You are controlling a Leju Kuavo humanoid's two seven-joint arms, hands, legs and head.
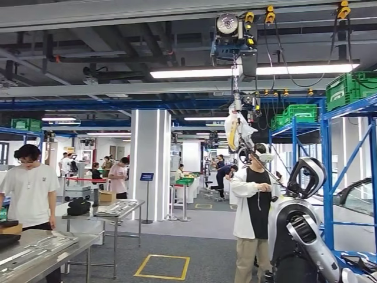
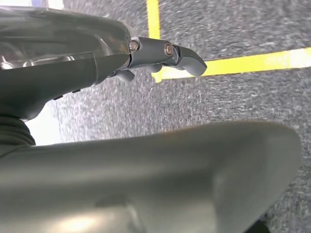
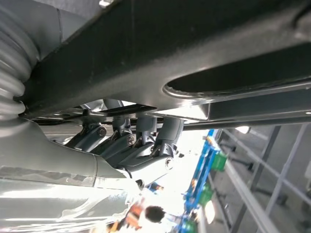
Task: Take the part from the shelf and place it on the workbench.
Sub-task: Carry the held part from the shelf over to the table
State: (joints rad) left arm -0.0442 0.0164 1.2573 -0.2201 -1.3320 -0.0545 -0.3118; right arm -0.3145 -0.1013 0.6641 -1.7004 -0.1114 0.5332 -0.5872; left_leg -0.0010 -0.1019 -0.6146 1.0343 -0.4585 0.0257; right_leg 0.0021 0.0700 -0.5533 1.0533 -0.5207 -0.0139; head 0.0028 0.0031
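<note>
My main worry is the part (image 3: 165, 43) slipping or twisting in the right hand (image 3: 121, 150). It is a long dark metal piece that runs well past the hand on both sides. The fingers (image 3: 126, 140) curl up against its underside, and I judge that a turn or a heavy step could lever it loose. I can't tell from the right wrist view how firmly the thumb backs that hold. The second risk is the swing of the long ends. A person in a headset (image 1: 251, 200) and another robot (image 1: 302, 230) stand close on my right beside the blue shelf (image 1: 327, 177), and a wide turn could clip either. The bench (image 1: 53, 244) lies low on my left with metal pieces already on it and a person in white (image 1: 29, 188) just behind it. A careless set-down could land on those pieces or crowd that person. The right hand grips the part, with the shelf frame beyond it. The left hand (image 2: 110, 160) hangs over grey floor and a yellow line (image 2: 238, 62). It holds nothing, with a finger stretched out and the thumb well apart from it.
</note>
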